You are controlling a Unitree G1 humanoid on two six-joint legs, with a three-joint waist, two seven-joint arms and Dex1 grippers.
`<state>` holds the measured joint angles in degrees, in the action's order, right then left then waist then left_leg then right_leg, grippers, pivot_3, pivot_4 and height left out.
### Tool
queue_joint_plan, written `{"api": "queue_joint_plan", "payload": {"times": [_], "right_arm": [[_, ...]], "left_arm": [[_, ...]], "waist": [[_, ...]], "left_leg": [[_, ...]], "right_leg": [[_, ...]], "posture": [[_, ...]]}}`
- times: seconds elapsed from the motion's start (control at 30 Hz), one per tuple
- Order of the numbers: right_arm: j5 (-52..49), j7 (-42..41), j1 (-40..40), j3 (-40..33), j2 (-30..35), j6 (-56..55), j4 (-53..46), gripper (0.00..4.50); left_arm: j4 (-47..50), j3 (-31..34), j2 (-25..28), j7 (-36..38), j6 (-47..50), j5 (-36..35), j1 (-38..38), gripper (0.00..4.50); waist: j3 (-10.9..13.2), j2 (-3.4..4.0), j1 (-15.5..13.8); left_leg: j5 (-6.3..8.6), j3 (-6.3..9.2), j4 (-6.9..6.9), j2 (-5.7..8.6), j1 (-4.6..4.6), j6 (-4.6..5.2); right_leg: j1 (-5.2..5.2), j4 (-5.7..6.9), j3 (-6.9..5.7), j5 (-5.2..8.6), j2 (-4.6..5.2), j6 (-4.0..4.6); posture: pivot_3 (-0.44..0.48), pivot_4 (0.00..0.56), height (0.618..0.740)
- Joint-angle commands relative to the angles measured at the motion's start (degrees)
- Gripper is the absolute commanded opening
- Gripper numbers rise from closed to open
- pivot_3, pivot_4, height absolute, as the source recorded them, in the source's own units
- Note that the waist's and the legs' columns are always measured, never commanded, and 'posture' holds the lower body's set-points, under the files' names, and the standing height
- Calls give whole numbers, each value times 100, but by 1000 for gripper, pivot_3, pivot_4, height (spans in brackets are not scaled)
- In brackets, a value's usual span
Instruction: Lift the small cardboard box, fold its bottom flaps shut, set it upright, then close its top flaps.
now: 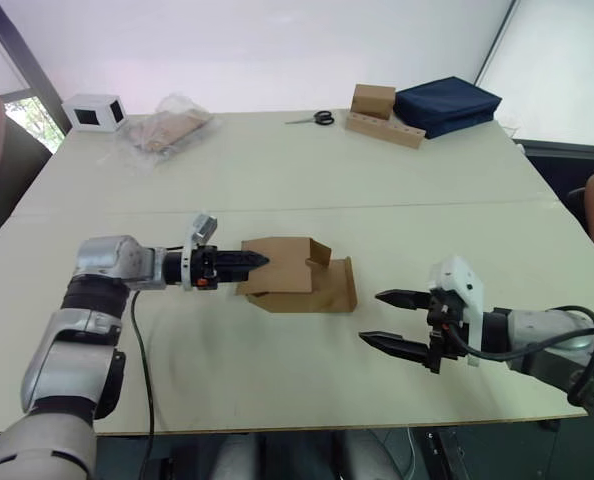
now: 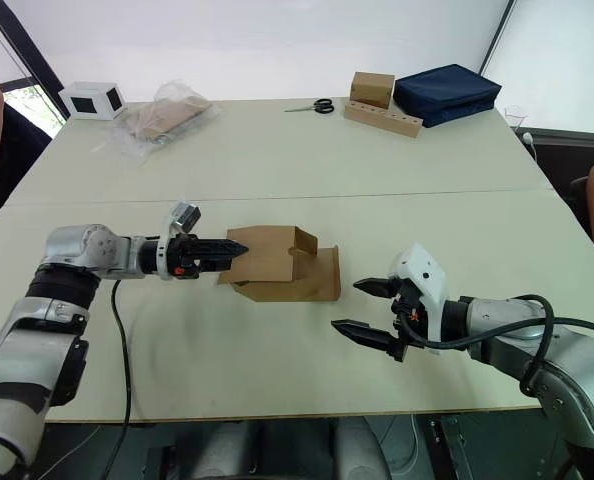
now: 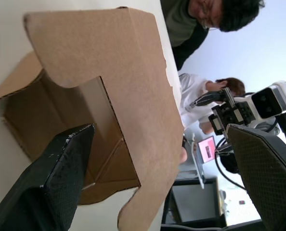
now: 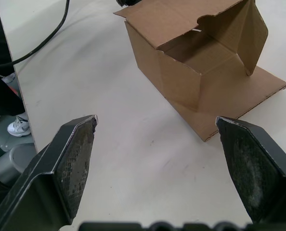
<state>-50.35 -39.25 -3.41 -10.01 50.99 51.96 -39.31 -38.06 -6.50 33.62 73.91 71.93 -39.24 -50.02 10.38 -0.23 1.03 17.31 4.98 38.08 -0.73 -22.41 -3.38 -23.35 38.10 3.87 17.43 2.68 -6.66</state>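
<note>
Your right gripper (image 2: 362,307) hovers over bare counter (image 2: 277,370), fingers spread wide, apart from the small cardboard box (image 2: 277,262). Your left gripper (image 2: 232,250) has one open finger inside the box's open end, the other outside its flap.

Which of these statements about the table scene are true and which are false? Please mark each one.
1. The small cardboard box lies on the table. True.
2. The right gripper holds the box. False: it is open, apart from the box.
3. The left gripper is at the box, one finger inside it. True.
4. The scissors lie beside the box. False: they lie at the far edge.
</note>
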Motion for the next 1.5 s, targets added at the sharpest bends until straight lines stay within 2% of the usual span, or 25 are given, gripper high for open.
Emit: {"api": "queue_joint_plan", "payload": {"times": [0.03,0.07,0.13,0.2,0.4,0.43,0.47,0.5,0.77,0.93,1.07,1.13,1.37,1.5], "right_arm": [[-50,15,-27,-153,4,-79,-134,4215],[-46,27,-40,-145,-3,-75,-126,4215],[-47,65,-69,-118,-24,-64,-127,4500],[-56,113,-80,-98,-49,-55,-140,4500],[-103,205,-22,-133,-84,-41,-187,4500],[-109,214,2,-141,-87,-44,-198,4500],[-123,222,27,-152,-89,-43,-212,4500],[-137,230,45,-163,-92,-42,-218,4500],[-178,309,53,-223,-147,-92,-119,4500],[-156,659,-288,-487,-584,-305,228,4500],[-400,1238,-903,-881,-1175,-457,725,4500],[-669,1543,-1325,-1026,-1470,-450,974,4500],[-1477,2390,-3045,-1144,-2386,-624,1819,4500],[-1096,2226,-3352,-762,-2543,-837,1953,3474]], "left_arm": [[70,18,-64,242,-48,54,-172,4500],[78,6,-104,254,-57,79,-170,4500],[19,48,-193,228,-105,129,-181,4008],[-37,125,-266,231,-117,147,-195,3453],[-121,300,-448,124,-104,158,-232,897],[-120,323,-484,103,-101,155,-232,626],[-85,328,-513,115,-87,140,-216,166],[-51,332,-536,117,-78,132,-197,10],[456,355,-498,174,-225,130,48,10],[1241,1008,-514,-162,-1149,34,267,10],[2064,1453,-466,-143,-1997,-66,378,10],[2248,1459,-364,-51,-2271,7,308,10],[2135,1508,-99,130,-2841,50,-190,10],[2130,1543,-63,137,-2911,-6,-239,0]], "waist": [[0,0,5],[0,0,5],[0,0,5],[0,0,4],[0,0,-3],[0,0,-4],[0,0,-4],[0,0,-4],[0,0,-1],[0,0,-2],[0,0,-8],[0,0,-6],[-1,5,12],[-1,5,18]], "left_leg": [[0,0,0,0,0,0],[0,0,0,0,0,0],[0,0,0,0,0,0],[0,1,0,0,0,0],[0,1,1,0,0,0],[0,1,1,0,0,0],[0,1,1,0,0,0],[0,1,1,0,0,0],[-1,1,2,0,0,-1],[-5,2,2,-1,0,-9],[-13,1,2,-2,0,-23],[-15,-1,2,-2,0,-27],[-14,-1,1,-2,0,-25],[-15,-2,-3,-2,0,-26]], "right_leg": [[0,0,0,0,0,0],[0,0,0,0,0,0],[0,0,0,0,0,0],[0,1,0,0,0,0],[0,1,0,0,1,0],[0,0,0,0,1,0],[0,1,0,0,1,0],[0,1,0,0,1,0],[0,1,0,0,1,0],[0,3,1,0,2,0],[-1,3,1,0,5,0],[-1,3,2,0,6,0],[-4,7,2,-1,3,0],[-5,3,1,-1,3,0]], "posture": [[0,150,740],[0,150,740],[0,150,740],[0,150,740],[0,150,740],[0,150,740],[0,150,740],[0,150,740],[0,150,740],[0,150,740],[0,150,740],[0,150,740],[0,150,740],[0,150,740]]}}
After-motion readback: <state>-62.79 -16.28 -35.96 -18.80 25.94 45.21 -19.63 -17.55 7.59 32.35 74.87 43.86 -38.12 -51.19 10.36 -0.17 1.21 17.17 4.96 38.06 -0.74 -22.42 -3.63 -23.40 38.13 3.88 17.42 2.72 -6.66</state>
